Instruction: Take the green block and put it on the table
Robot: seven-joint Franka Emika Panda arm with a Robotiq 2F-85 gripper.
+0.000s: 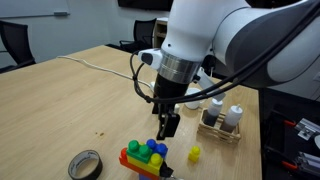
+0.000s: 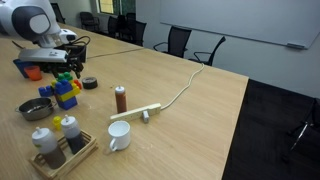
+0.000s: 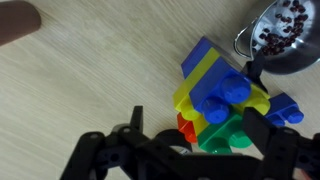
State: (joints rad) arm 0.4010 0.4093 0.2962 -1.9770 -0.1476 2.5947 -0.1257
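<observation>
The green block (image 3: 222, 137) sits in the stack (image 1: 143, 158) of toy bricks, high on the side nearest the wrist camera. Red is beside it, and blue and yellow are close by. In an exterior view it shows as the green studs (image 1: 136, 148) at the stack's upper left. It is probably pressed onto its neighbours, which is why it stays put, but the seams are too blurred to be sure.

The gripper (image 3: 190, 160) hangs over the stack, apart from it, with nothing in it. Its jaws are spread wide, one to each side of the bricks. That stance suits a straight descent onto the green piece. From outside, the gripper (image 1: 168, 128) hovers just above the stack's right edge, so it looks slightly off centre for that grasp.

A metal bowl (image 3: 285, 35) of dark bits stands just beside the stack, near enough that a finger could clip it on the way down. A tape roll (image 1: 85, 163) lies to the stack's left, and a small yellow block (image 1: 194, 154) lies to its right. Bare table (image 1: 60, 100) beyond the stack leaves room to set the green piece down.
</observation>
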